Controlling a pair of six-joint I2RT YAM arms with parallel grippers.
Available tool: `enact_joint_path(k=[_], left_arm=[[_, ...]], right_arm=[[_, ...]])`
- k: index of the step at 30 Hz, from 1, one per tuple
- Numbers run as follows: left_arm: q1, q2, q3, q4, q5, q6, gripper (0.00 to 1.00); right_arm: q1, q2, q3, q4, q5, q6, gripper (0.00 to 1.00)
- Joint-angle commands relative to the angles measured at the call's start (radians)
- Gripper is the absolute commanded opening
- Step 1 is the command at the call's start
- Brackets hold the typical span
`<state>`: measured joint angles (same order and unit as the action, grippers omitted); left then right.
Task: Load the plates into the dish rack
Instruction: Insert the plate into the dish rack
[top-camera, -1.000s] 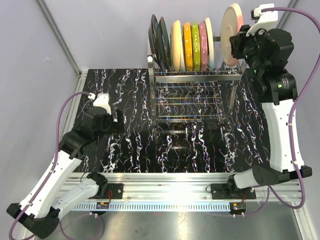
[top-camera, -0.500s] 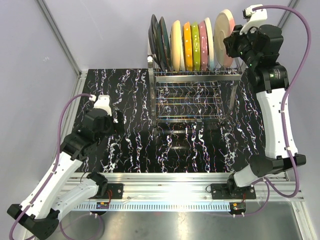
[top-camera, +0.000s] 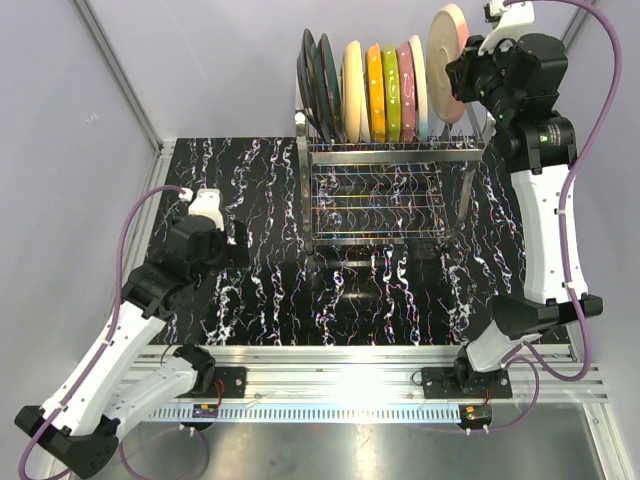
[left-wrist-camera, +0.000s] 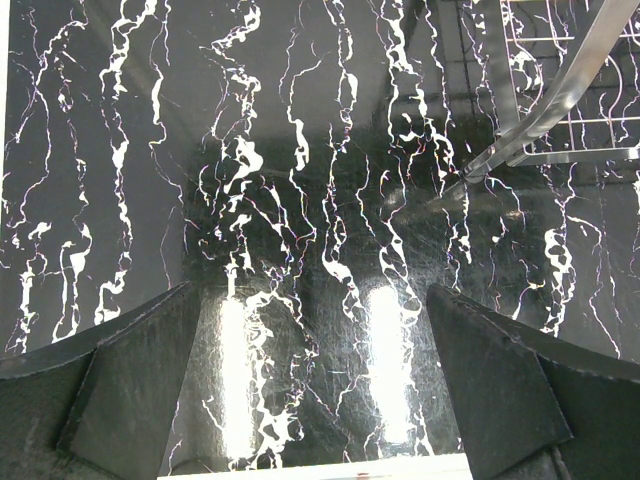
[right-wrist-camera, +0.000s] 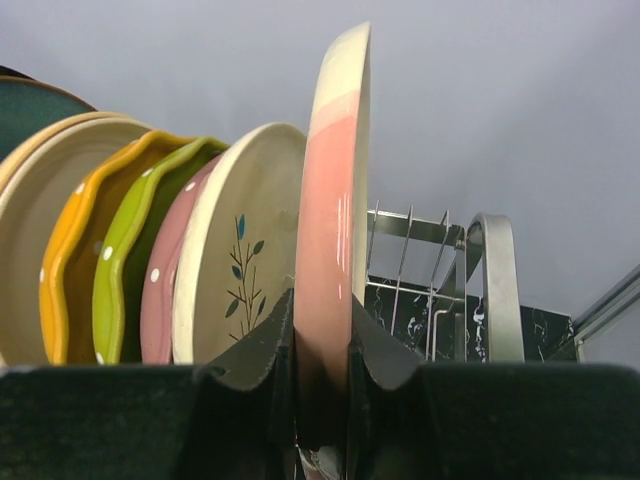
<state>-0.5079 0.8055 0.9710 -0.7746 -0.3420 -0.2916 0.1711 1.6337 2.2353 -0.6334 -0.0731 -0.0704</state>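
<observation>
Slotting seems underway: right fingers (right-wrist-camera: 250, 355) pinch the pink-and-cream round plate (right-wrist-camera: 335, 200) upright over the 3 o'clock end of the chrome wire dish rack (top-camera: 395, 150), beside 1 sprig-painted cream plate (right-wrist-camera: 240, 260), next needing a straight drop between tines (right-wrist-camera: 405, 260); left fingers (left-wrist-camera: 130, 380) gape wide, empty.

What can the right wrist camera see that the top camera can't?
Only the right wrist view shows the leafy sprig painted on the sprig plate, and, close up, the right gripper squeezing both faces of the pink plate, seen edge-on. Only the top view shows the open left gripper well above the table and the lower tier of the rack. Both show the row of plates standing in the rack, with the pink plate held next to the sprig plate.
</observation>
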Motion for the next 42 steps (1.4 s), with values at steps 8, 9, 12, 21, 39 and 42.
enact_joint_path(k=[8,9,12,21,39,42], left_arm=[[0.005,0.011,0.034,0.035,-0.006,0.002,0.99],[0.005,0.009,0.032,0.035,-0.006,0.002,0.99],[0.005,0.008,0.025,0.037,-0.008,0.003,0.99],[0.005,0.009,0.018,0.043,-0.009,0.009,0.99],[0.005,0.015,-0.005,0.066,0.014,0.003,0.99],[0.005,0.012,-0.006,0.066,0.017,0.002,0.99]], right_arm=[[0.005,-0.066,-0.009,0.201,-0.045,0.038,0.0],[0.005,-0.066,-0.022,0.213,-0.047,0.05,0.0],[0.005,-0.078,-0.077,0.233,-0.053,0.063,0.0],[0.005,-0.097,-0.183,0.268,-0.06,0.089,0.0],[0.068,-0.138,-0.31,0.255,-0.074,0.075,0.14],[0.093,-0.14,-0.31,0.244,-0.027,0.035,0.15]])
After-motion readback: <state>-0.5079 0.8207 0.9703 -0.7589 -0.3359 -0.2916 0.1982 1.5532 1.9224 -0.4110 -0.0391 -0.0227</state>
